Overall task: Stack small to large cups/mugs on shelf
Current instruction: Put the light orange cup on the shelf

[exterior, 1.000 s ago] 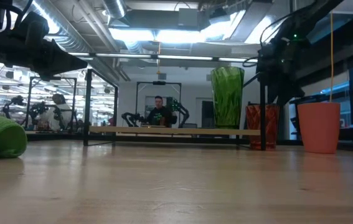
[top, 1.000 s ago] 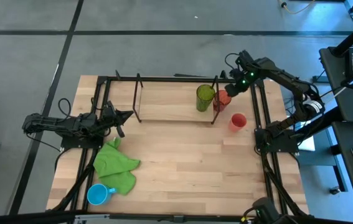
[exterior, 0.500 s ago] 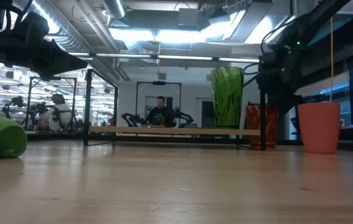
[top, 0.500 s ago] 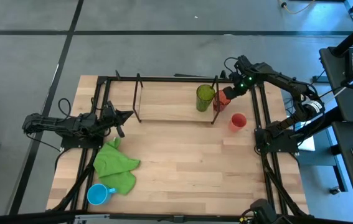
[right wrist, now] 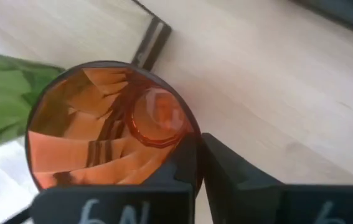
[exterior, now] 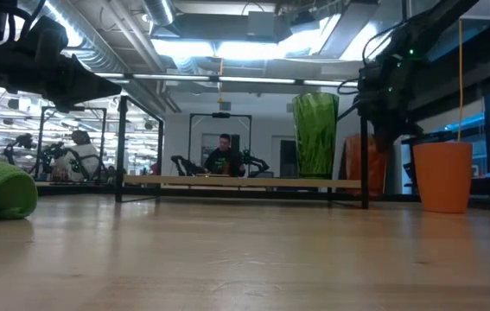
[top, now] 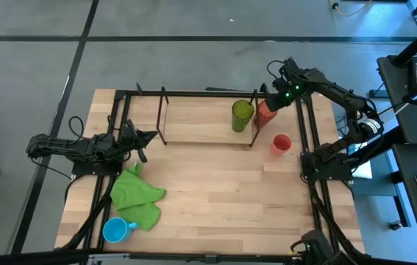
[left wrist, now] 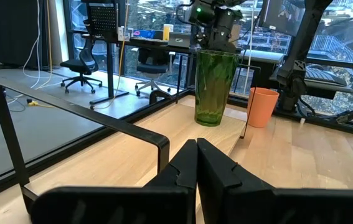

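Observation:
The red-orange translucent tumbler point(top: 265, 111) hangs just outside the shelf's right end frame, with my right gripper point(top: 273, 105) shut on it. The taller green tumbler point(top: 242, 115) stands upright on the shelf's wooden base point(top: 201, 131), near its right end. A small red cup point(top: 281, 143) stands on the table to the right of the shelf. The light-blue mug point(top: 117, 230) sits at the near left corner. My left gripper point(top: 153, 135) is shut on nothing, by the shelf's left end. My right gripper pinches the tumbler's rim point(right wrist: 192, 132), one finger point(right wrist: 185, 163) inside the mouth and the other outside the wall. The fingers come from above, pointing down. The tumbler point(exterior: 361, 166) hangs roughly upright below them, its base a little off the tabletop.
A bright green cloth point(top: 136, 195) lies crumpled at the near left, next to the mug. The black metal frame point(top: 305, 125) around the tabletop runs close behind my right gripper. The shelf's upright end frame point(exterior: 365, 164) stands right beside the held tumbler.
My right gripper has come down over the red-orange tumbler, shut on its rim and risen again, moving slightly toward the far edge. The tumbler, which stood on the table, is now lifted a little off it.

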Action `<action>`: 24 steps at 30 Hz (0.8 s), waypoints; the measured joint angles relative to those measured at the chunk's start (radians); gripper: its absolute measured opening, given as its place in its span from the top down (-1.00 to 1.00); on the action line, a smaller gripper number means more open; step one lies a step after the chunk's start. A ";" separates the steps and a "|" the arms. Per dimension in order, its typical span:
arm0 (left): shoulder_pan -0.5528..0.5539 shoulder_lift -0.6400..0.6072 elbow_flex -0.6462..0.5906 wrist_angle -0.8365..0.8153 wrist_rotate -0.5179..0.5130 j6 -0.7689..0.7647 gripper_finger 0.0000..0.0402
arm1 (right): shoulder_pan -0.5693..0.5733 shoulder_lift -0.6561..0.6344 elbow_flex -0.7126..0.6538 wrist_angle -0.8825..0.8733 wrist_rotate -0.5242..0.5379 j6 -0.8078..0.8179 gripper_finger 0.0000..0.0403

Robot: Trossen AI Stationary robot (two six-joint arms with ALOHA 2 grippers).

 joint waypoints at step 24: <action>0.000 0.000 0.000 0.000 0.000 0.000 1.00 | 0.325 0.004 0.840 -0.207 0.184 0.173 0.95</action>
